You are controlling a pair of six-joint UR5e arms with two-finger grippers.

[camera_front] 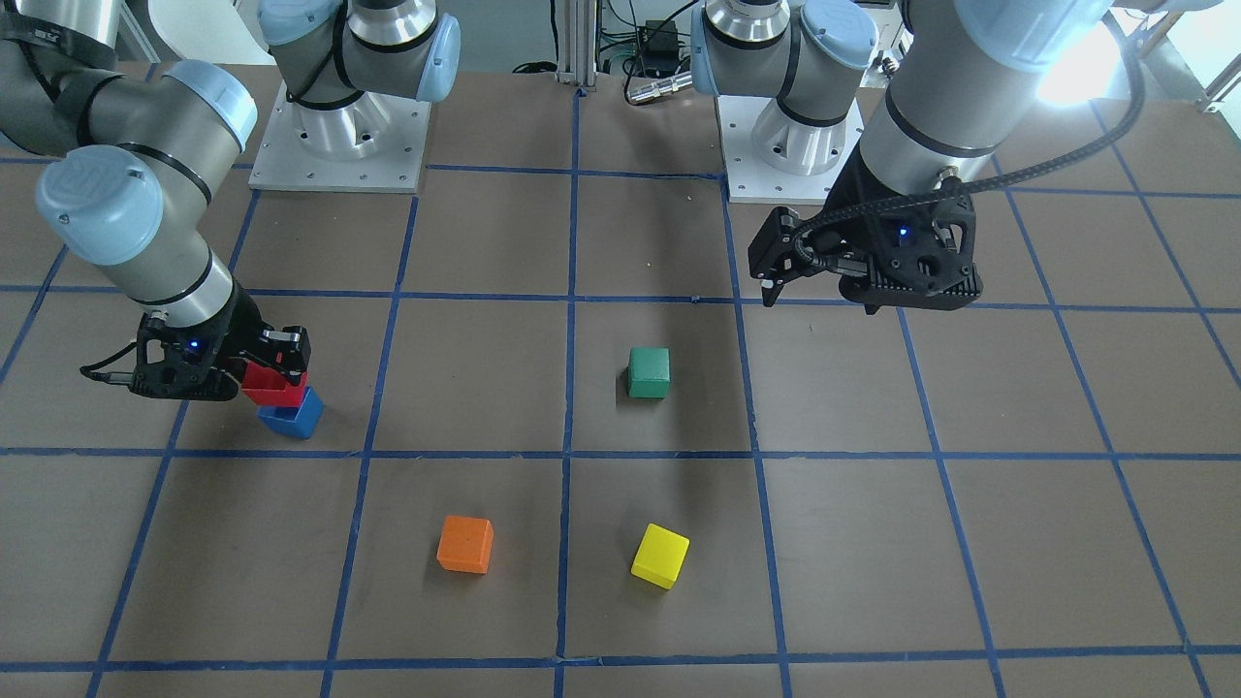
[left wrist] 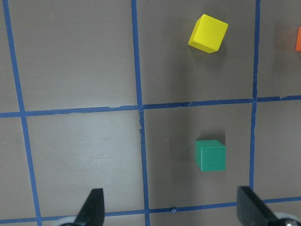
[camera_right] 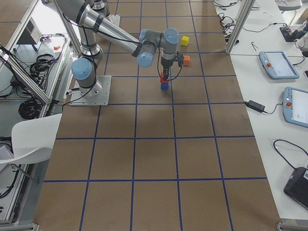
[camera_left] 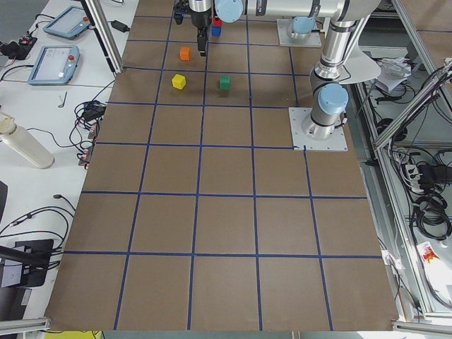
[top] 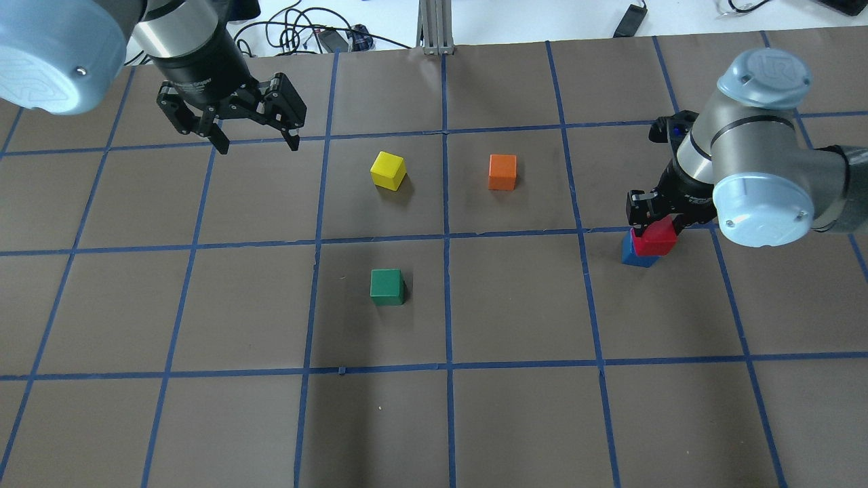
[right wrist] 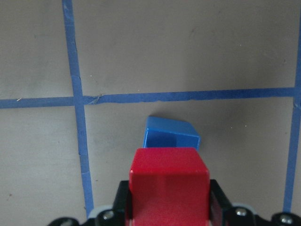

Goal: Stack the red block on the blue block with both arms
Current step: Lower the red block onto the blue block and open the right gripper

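Note:
My right gripper is shut on the red block and holds it on or just above the blue block, slightly offset; I cannot tell whether they touch. In the front view the red block sits over the blue block under the right gripper. The right wrist view shows the red block between the fingers, with the blue block partly hidden behind it. My left gripper is open and empty, raised above the table far from both blocks; it also shows in the front view.
A green cube lies near the table's middle, with a yellow cube and an orange cube beyond it. The left wrist view shows the green cube and yellow cube. The arm bases stand at the robot's edge.

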